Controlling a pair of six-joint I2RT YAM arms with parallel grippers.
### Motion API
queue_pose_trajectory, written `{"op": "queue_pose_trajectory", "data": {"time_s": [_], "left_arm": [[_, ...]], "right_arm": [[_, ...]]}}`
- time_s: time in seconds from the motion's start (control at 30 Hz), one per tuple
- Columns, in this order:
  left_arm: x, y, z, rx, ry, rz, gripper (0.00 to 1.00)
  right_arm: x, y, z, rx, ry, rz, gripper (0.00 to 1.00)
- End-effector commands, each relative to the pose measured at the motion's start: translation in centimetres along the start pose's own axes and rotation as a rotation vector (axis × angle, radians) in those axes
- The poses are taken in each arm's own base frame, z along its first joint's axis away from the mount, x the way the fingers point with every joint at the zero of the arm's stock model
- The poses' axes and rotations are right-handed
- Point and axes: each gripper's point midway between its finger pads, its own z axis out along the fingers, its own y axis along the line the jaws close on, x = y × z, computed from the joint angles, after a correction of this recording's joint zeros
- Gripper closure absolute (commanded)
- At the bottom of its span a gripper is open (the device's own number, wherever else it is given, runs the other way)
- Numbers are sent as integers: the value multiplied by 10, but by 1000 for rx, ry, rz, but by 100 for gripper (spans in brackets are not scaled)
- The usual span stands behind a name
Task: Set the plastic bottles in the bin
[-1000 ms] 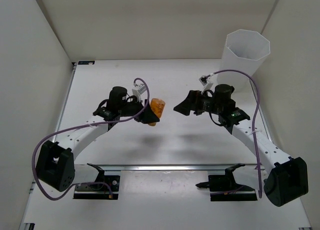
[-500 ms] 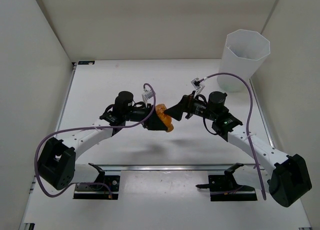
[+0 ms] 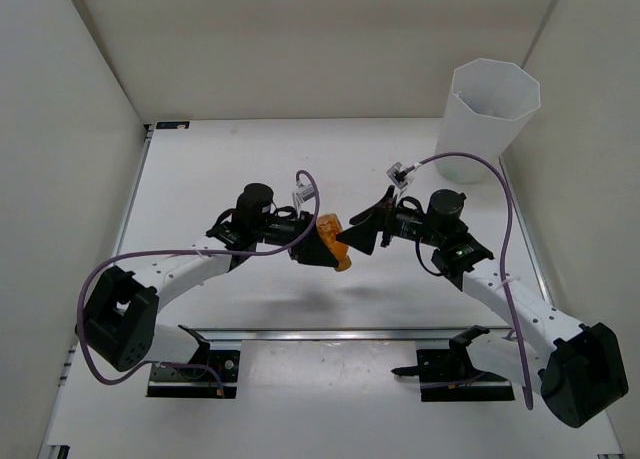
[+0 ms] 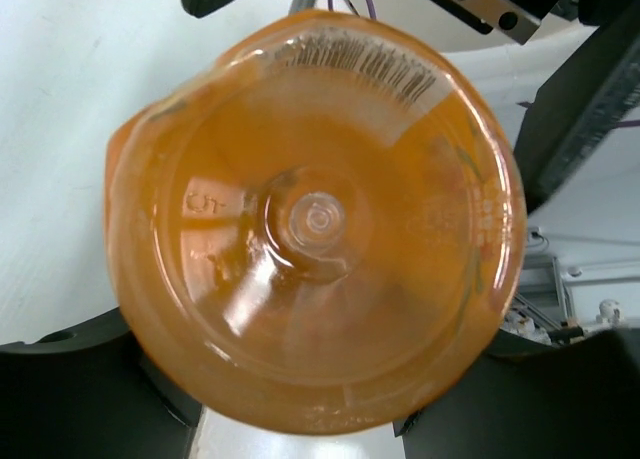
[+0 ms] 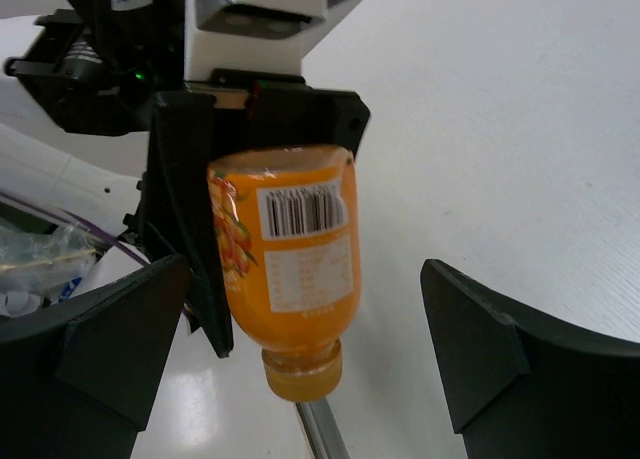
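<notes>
Near the middle of the table [image 3: 230, 164] the left gripper [image 3: 318, 245] is clamped on an orange bottle [image 3: 337, 251], held off the surface. From above, its black fingers hide only one side of the bottle. The left wrist view shows the bottle's underside, which fills the middle of the frame, with the fingers cut off at 7 and 5 o'clock. The right gripper [image 3: 360, 231] sits just beside the bottle at 3 o'clock, its jaws spread wide and empty. Whether it touches the bottle cannot be told. Its camera shows the bottle with its cap [image 5: 301, 371] downward and its barcode [image 5: 300, 209] facing the lens. The bin [image 3: 490, 109] stands at 1 o'clock, well apart, its bottom out of sight.
</notes>
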Motion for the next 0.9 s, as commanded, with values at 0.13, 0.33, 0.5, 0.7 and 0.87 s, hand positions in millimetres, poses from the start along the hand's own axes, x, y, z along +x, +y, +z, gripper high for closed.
{"op": "queue_pose_trajectory", "data": {"time_s": [0.13, 0.33, 0.5, 0.7, 0.87], "left_arm": [[-5, -23, 2, 94, 23, 52, 85], [-6, -29, 5, 112, 36, 65, 86], [-3, -20, 11, 91, 60, 22, 89], [-1, -13, 11, 58, 63, 11, 88], [2, -12, 10, 48, 67, 2, 88]], "right_arm": [[-8, 30, 9, -167, -13, -99, 7], [1, 26, 17, -159, 15, -90, 13], [-2, 30, 25, -158, 10, -112, 19], [-2, 16, 29, -78, 14, -108, 54], [-8, 6, 26, -16, -10, -90, 100]]}}
